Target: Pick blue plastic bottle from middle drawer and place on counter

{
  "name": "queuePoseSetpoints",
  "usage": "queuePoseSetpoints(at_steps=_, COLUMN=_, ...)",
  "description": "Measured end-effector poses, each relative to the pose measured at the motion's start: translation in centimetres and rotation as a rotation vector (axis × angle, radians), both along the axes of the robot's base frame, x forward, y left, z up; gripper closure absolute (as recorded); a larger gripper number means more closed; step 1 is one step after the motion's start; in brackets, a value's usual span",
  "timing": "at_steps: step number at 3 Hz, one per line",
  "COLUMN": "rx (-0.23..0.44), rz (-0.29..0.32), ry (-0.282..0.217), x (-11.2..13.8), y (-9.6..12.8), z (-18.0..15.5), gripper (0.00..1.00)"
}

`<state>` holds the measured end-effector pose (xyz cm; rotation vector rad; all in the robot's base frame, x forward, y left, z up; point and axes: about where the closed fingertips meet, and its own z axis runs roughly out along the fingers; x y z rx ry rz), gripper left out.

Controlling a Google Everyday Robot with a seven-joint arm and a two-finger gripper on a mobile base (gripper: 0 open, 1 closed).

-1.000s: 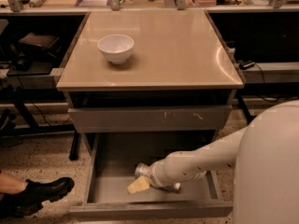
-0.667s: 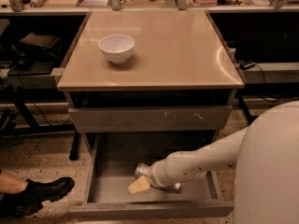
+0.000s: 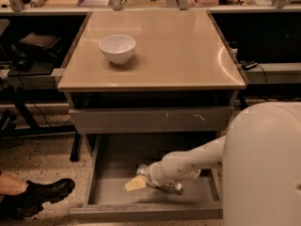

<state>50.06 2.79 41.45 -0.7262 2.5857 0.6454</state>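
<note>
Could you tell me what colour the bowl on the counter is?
The bowl is white, camera view; the gripper is in the middle drawer.

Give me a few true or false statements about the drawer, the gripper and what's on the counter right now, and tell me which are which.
1. The middle drawer is pulled open. True.
2. The gripper hangs above the counter. False: it is down inside the middle drawer, near its floor.
3. A white bowl sits on the counter. True.
4. The white bowl lies upside down. False: it stands upright, opening upward.
5. A black shoe shows on the floor to the left of the middle drawer. True.
</note>
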Motion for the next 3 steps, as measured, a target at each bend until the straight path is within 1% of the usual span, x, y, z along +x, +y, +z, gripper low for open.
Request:
queuePoseSetpoints(at_steps=1, rx=0.007, rz=-0.006, ry=0.035, x=-0.5, y=0.4, z=-2.2, gripper=0.00)
queuePoseSetpoints(at_steps=2, rx=0.007, rz=-0.006, ry=0.035, x=-0.5, y=0.4, z=-2.2, gripper=0.00)
queuePoseSetpoints(at_steps=3, rx=-0.011, rz=-0.005, ry=-0.020, x=-2.3, y=1.3, z=-2.7, gripper=0.00)
